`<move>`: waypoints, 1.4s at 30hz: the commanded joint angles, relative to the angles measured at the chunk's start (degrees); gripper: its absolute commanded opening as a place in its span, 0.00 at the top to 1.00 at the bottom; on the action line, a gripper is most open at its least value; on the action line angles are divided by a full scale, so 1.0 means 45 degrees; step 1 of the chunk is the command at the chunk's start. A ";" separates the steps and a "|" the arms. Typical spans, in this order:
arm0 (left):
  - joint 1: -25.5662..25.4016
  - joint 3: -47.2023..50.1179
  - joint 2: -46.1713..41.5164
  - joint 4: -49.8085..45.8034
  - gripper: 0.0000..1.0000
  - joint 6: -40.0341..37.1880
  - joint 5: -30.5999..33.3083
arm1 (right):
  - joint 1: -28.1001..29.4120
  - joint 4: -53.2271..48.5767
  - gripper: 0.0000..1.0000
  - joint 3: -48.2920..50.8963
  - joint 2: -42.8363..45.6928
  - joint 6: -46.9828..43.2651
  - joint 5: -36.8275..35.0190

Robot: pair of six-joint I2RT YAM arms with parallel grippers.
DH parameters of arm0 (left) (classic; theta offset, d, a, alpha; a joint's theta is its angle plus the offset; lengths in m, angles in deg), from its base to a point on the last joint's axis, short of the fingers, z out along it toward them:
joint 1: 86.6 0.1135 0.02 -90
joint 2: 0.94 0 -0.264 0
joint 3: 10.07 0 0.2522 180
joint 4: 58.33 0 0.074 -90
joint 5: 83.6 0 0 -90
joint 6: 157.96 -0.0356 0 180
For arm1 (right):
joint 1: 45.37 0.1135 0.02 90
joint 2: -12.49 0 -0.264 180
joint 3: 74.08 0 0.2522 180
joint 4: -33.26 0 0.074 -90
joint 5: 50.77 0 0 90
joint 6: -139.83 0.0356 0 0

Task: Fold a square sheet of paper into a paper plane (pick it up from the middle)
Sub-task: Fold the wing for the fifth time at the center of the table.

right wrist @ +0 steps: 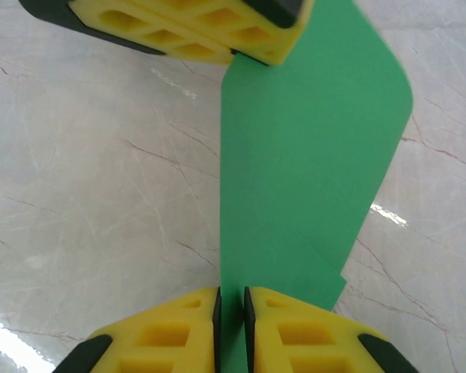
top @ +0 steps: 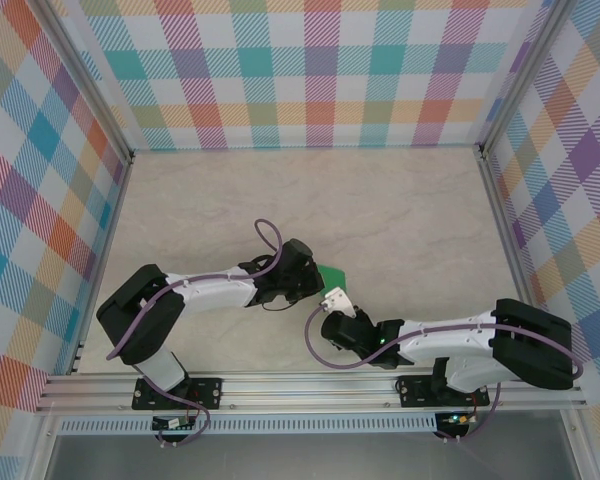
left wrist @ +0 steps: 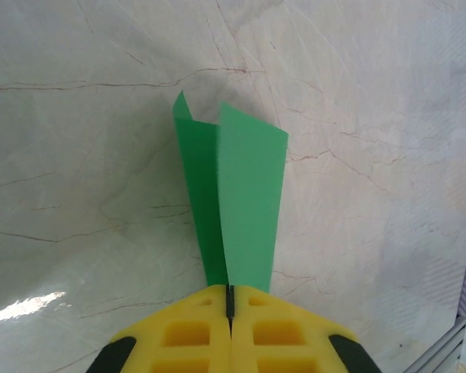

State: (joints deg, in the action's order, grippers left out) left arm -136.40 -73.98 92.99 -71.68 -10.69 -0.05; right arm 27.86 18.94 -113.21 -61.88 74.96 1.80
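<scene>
Your left tool (left wrist: pixel 230 294) is clamped shut on the green paper sheet (left wrist: pixel 245 202). In the left wrist view its two yellow pads (left wrist: pixel 190 334) meet at the bottom centre of the frame, with the lower end of the paper pinched in the seam between them. The sheet is folded lengthwise into a narrow V. Two flaps rise from the pads toward the middle of the frame: the right flap is broader and in front, and the left flap sits behind it with a small corner standing up at the top.

Your right tool (right wrist: pixel 231 307) stands narrow. In the right wrist view its pads at the bottom centre are parted by a thin slit, and the straight left edge of the sheet runs down into that slit. It cannot be told from this view whether the pads press on the paper. From there the sheet spreads up toward the upper right of the frame. The left tool's pads grip its top end at the upper centre.

In the top view the two tools meet just below the centre of the frame. The paper shows as a small green patch between them, above the pale marbled surface (top: pixel 400 220). Whether any part of the sheet touches the surface cannot be told.
</scene>
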 commanded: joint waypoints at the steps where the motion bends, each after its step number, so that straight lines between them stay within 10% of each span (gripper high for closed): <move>1: -0.0015 -0.0449 -0.0053 -0.0392 1.00 -0.0201 -0.0086 | -0.0036 -0.0656 0.80 -0.0056 0.0203 0.0509 -0.0348; 20: -0.0007 -0.0673 0.0013 -0.0755 1.00 -0.0333 -0.0117 | -0.0025 -0.1504 0.78 -0.1159 -0.0681 0.0496 -0.0628; 30: 0.0002 -0.0682 -0.0260 -0.0949 1.00 -0.0389 -0.0049 | -0.0053 -0.1442 0.95 -0.0992 -0.0818 0.0835 -0.0628; 42: 0.0106 -0.0078 -0.3167 -0.2813 0.41 -0.0560 0.1879 | -0.1439 0.1362 0.98 0.0774 0.0895 0.1254 0.2531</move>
State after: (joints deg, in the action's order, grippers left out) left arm -136.34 -75.36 82.65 -80.84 -12.41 4.80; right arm 23.29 20.14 -111.75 -60.92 78.41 7.30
